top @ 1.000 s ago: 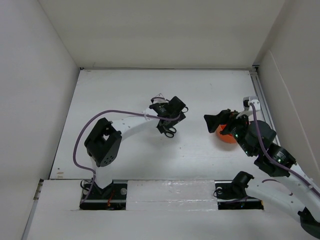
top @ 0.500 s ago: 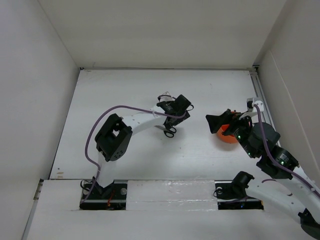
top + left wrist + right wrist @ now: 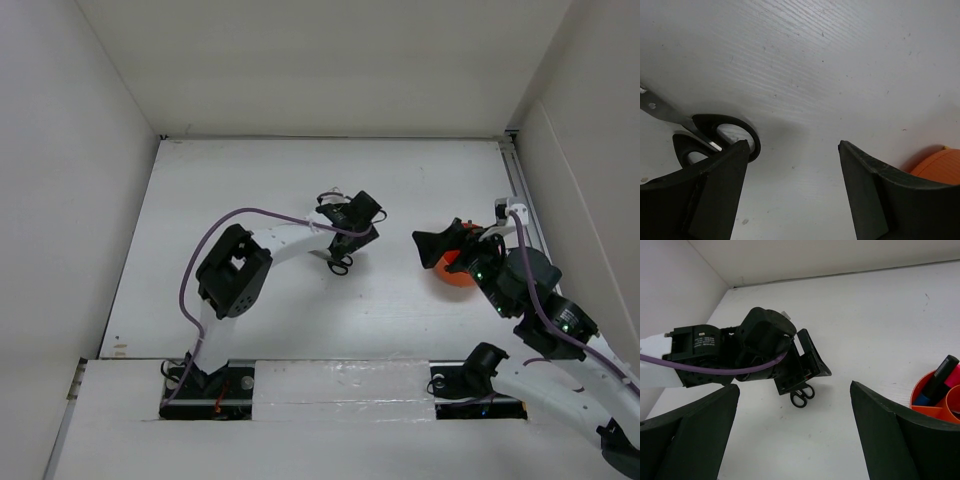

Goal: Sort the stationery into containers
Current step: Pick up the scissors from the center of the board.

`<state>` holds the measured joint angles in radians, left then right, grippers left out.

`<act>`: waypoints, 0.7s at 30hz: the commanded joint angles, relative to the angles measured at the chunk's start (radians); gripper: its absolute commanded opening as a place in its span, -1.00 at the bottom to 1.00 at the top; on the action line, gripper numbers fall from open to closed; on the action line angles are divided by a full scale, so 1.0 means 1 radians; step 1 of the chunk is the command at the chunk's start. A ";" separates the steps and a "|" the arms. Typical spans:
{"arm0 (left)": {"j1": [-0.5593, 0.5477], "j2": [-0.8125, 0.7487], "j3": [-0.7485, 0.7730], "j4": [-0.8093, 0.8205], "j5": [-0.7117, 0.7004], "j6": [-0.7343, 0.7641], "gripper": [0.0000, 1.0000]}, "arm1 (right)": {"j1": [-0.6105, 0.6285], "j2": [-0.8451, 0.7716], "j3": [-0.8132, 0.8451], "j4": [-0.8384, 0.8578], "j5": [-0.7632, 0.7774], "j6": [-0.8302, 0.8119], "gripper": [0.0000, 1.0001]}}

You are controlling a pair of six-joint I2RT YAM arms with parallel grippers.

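Black-handled scissors (image 3: 725, 136) lie flat on the white table, handle loops partly behind my left finger. They also show in the top view (image 3: 340, 265) and the right wrist view (image 3: 801, 396). My left gripper (image 3: 792, 146) is open and empty, low over the table just right of the scissors (image 3: 360, 235). The orange cup (image 3: 936, 401) holds a black marker with a blue cap (image 3: 937, 382) and a pink-capped one (image 3: 954, 376). It shows under my right arm in the top view (image 3: 452, 276). My right gripper (image 3: 794, 387) is open and empty beside the cup (image 3: 445, 243).
White walls enclose the table (image 3: 250, 180) on the left, back and right. A purple cable (image 3: 215, 228) loops over the left arm. The cup's edge (image 3: 940, 167) shows at the lower right of the left wrist view.
The left arm's elbow has swung right and its gripper has shifted slightly right over the scissors. The scissors lie where they were. The right arm has barely moved.
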<state>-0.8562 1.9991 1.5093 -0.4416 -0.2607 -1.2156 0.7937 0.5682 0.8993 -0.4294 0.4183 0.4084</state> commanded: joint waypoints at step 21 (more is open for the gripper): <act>0.006 0.108 -0.072 -0.045 0.055 0.031 -0.37 | 0.007 -0.042 0.004 0.023 0.008 0.015 0.95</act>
<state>-0.8505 2.0640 1.4906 -0.4347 -0.2344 -1.2049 0.7937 0.5423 0.8993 -0.4294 0.4183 0.4118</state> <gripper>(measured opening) 0.328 0.980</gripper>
